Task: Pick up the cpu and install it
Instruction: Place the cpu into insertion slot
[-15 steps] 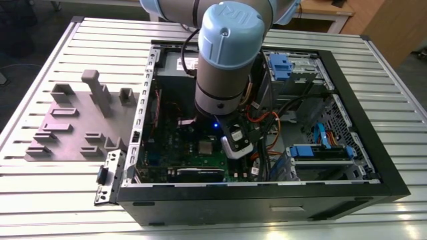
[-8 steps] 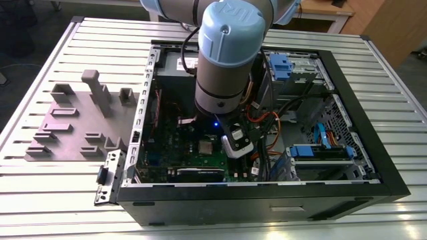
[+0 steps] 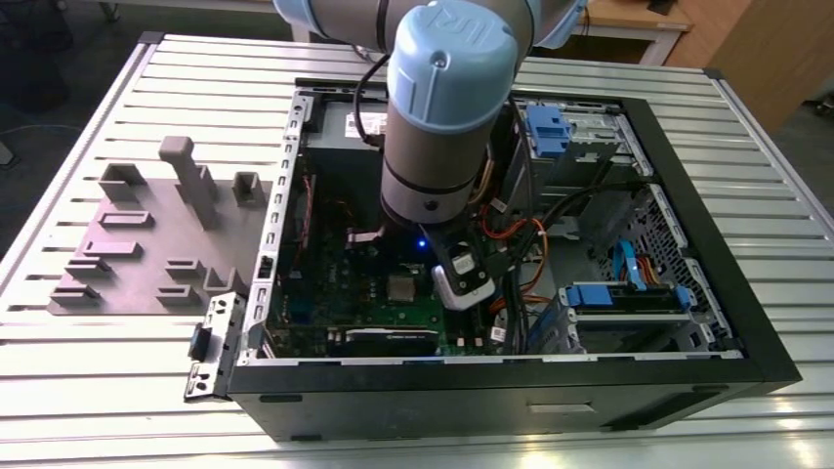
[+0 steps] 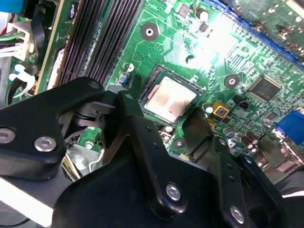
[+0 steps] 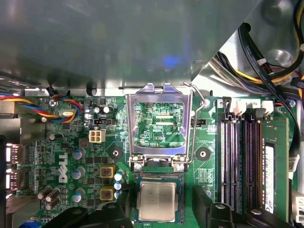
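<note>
Since the cpu [image 5: 157, 201] is seen lying flat and square in its socket on the green board [image 5: 204, 137] inside the open computer case [image 3: 521, 403], the picking up and setting in place can be judged done. The gripper [image 4: 162, 109] is held low over the chip. Its fingers [image 5: 202, 205] are spread to either side and apart from the chip, so nothing is pinched. The silver frame [image 5: 159, 91] is seen standing open just beside the socket, so the chip is judged not yet clamped down.

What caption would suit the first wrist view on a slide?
Open gripper straddles the seated cpu, with the socket frame swung open beside it.
</note>
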Controlling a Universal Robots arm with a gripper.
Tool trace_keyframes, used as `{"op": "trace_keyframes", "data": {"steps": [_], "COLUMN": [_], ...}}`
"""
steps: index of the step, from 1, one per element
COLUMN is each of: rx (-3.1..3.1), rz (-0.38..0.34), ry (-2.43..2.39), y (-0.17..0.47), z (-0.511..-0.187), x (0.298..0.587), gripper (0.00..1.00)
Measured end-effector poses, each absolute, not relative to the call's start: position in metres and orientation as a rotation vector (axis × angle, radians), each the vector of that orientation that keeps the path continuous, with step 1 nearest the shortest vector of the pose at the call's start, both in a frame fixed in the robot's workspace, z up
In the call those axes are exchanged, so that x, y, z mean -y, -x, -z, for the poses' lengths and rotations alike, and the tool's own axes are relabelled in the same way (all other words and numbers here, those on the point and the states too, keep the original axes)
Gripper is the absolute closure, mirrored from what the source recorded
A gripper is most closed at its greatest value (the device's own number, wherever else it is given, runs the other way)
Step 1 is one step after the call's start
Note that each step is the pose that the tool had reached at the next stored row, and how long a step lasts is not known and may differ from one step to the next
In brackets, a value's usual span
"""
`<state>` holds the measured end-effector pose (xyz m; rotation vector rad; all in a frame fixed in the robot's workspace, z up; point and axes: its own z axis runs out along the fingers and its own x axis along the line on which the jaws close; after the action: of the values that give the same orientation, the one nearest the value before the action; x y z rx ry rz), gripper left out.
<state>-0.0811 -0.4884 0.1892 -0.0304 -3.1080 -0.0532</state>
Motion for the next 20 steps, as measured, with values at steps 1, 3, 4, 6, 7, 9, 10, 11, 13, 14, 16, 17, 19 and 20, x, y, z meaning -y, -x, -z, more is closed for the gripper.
{"op": "trace_keyframes", "data": {"steps": [1,3,4,6,7,9,10,11,13,14,16,17,19,20], "rx": [3.108,3.108,3.108,3.108,3.108,3.108,3.108,3.108,3.108,3.108,3.107,3.108,3.108,3.108], "rz": [0.053,0.054,0.054,0.055,0.055,0.055,0.055,0.055,0.055,0.055,0.054,0.054,0.055,0.055], "ry": [0.030,0.030,0.031,0.030,0.030,0.030,0.030,0.030,0.030,0.030,0.031,0.031,0.030,0.030], "y": [0.0811,0.0811,0.0811,0.0811,0.0811,0.0811,0.0811,0.0811,0.0811,0.0811,0.0811,0.0811,0.0810,0.0810], "z": [-0.1891,-0.1892,-0.1900,-0.1921,-0.1922,-0.1922,-0.1922,-0.1922,-0.1921,-0.1921,-0.1921,-0.1921,-0.1920,-0.1920], "x": [0.4884,0.4884,0.4884,0.4884,0.4884,0.4884,0.4884,0.4884,0.4884,0.4884,0.4884,0.4884,0.4884,0.4884], "gripper": [0.38,0.38,0.38,0.38,0.38,0.38,0.38,0.38,0.40,0.46,0.52,0.58,0.59,0.59]}}
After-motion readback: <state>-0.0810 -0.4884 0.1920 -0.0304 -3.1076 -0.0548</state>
